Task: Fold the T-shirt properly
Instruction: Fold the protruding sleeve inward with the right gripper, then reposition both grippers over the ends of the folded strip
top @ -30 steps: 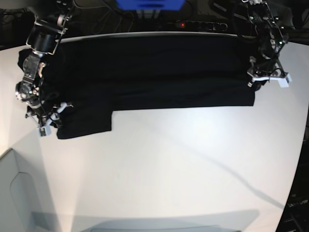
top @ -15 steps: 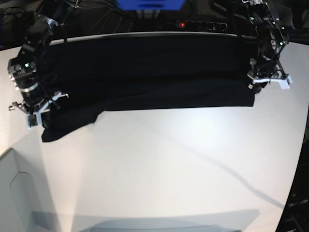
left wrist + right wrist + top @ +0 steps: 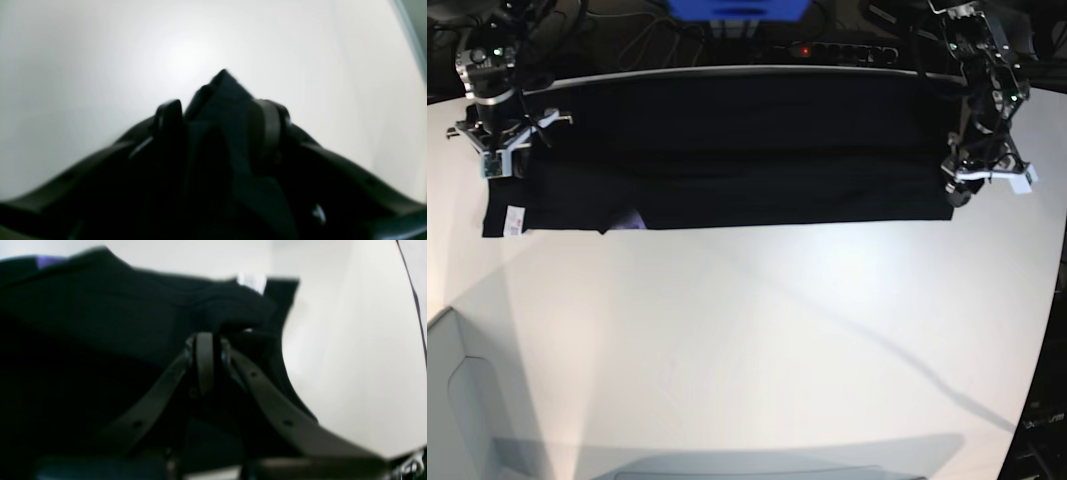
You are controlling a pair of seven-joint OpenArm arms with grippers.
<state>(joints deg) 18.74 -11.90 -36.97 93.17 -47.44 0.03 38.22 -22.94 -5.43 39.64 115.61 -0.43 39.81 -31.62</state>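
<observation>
The black T-shirt [image 3: 727,150] lies as a wide band across the far part of the white table [image 3: 777,350]. A small white tag [image 3: 515,220] shows at its near left corner. My right gripper [image 3: 495,158], on the base view's left, is shut on the shirt's left end; the right wrist view shows its closed fingers [image 3: 205,353] pinching bunched cloth [image 3: 100,323] below the tag [image 3: 252,281]. My left gripper [image 3: 962,185] is part open at the shirt's right end; in the left wrist view a point of cloth [image 3: 227,86] sticks out between its fingers [image 3: 267,123].
A blue box [image 3: 737,8] and a power strip [image 3: 832,50] stand behind the table's far edge. A grey-white bin or panel [image 3: 457,400] sits at the near left corner. A thin cable shadow [image 3: 907,360] crosses the table's right half.
My right gripper has carried the shirt's left end up and away toward the far edge, so the hanging lower-left flap is gone and the near edge runs straight. The left gripper has hardly moved.
</observation>
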